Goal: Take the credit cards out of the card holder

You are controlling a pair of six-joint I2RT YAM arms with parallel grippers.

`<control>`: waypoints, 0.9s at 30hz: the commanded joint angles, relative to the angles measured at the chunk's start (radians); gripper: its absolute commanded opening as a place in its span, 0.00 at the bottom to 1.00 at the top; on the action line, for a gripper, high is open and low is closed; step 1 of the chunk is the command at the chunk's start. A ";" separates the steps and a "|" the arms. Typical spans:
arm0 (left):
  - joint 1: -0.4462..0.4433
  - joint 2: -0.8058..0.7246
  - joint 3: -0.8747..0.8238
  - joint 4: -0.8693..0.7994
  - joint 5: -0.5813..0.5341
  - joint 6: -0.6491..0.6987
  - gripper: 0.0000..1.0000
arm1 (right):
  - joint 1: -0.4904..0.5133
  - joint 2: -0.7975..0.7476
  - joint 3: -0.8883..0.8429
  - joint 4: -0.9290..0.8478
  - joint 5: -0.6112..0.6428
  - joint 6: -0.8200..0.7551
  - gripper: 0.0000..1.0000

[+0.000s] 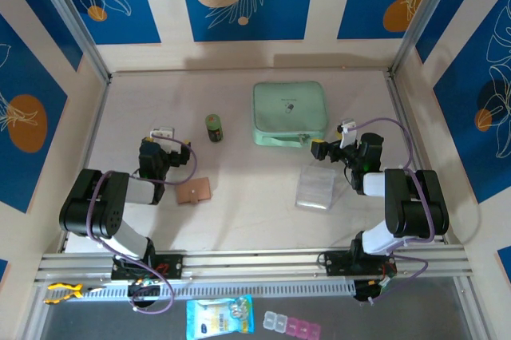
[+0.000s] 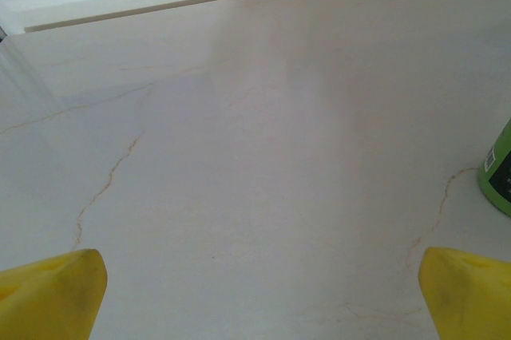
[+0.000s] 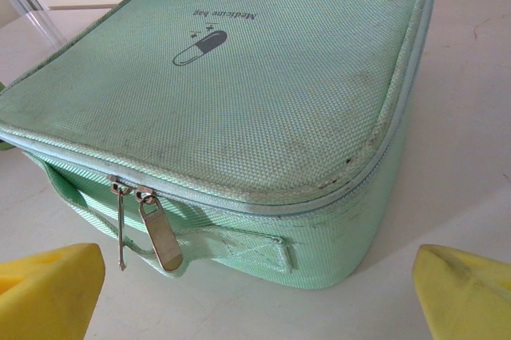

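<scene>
Left gripper hangs low over the bare table, its yellow fingertips spread as wide as they go with nothing between them. A green can stands just off to its right. Right gripper is likewise wide open and empty, facing the zip side of the mint-green case from close by — a thing this task does not concern. Seen from above, the card holder lies flat on the table near the front, just right of the left forearm and nearer the bases than that arm's fingers, with neither arm touching it. A clear plastic packet lies well apart on the right. Whether the credit cards sit inside is too small to tell. By my reading the task is at its very start — no reach has begun. The next move likely calls for the left arm to draw back and bring its open fingers down onto the holder, perhaps with the right arm crossing over to pin it.
</scene>
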 commanded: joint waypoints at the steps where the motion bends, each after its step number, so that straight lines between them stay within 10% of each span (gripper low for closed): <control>1: 0.015 -0.003 0.010 0.017 0.027 0.010 1.00 | -0.003 -0.001 -0.010 0.033 -0.019 -0.017 0.99; 18: 0.016 -0.004 0.009 0.018 0.029 0.011 1.00 | 0.002 -0.004 -0.013 0.038 0.013 -0.010 0.99; 27: 0.009 -0.144 0.052 -0.173 -0.002 0.012 1.00 | 0.059 -0.131 0.083 -0.257 0.155 -0.013 0.99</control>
